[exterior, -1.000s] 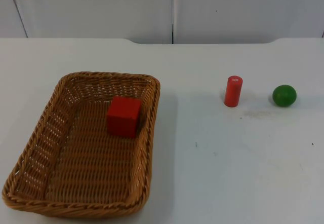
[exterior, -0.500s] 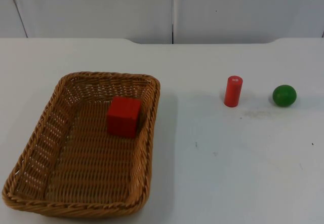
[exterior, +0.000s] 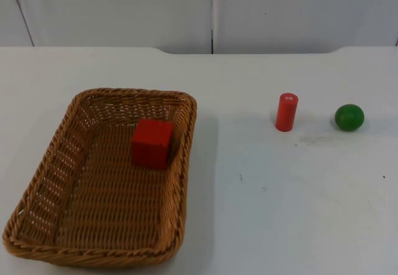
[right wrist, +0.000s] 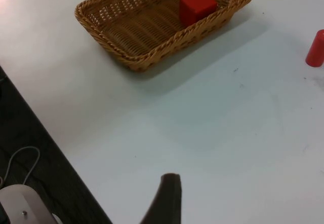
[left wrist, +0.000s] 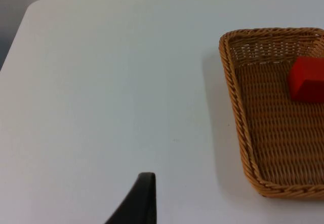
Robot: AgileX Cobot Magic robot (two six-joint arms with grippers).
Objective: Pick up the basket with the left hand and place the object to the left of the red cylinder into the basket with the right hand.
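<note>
you have the basket [exterior: 102,178] sitting flat on the white table [exterior: 280,194], well to the left of the red cylinder [exterior: 286,111], and nothing holds it. the red cube [exterior: 152,142] already lies inside the basket, close to the basket's far right wall, and you can see it there from both wrist cameras too [left wrist: 306,78] [right wrist: 197,6]. the red cylinder stands upright, and the green ball [exterior: 349,117] rests just to its right, apart from it. the left gripper [left wrist: 139,203] hangs above bare table to the left of the basket [left wrist: 273,112], touching nothing; you cannot tell whether it is apart or together. the right gripper [right wrist: 167,201] hangs above the table near its front edge, well away from the basket [right wrist: 152,21] and the cylinder [right wrist: 316,48]; you cannot tell its state either.
</note>
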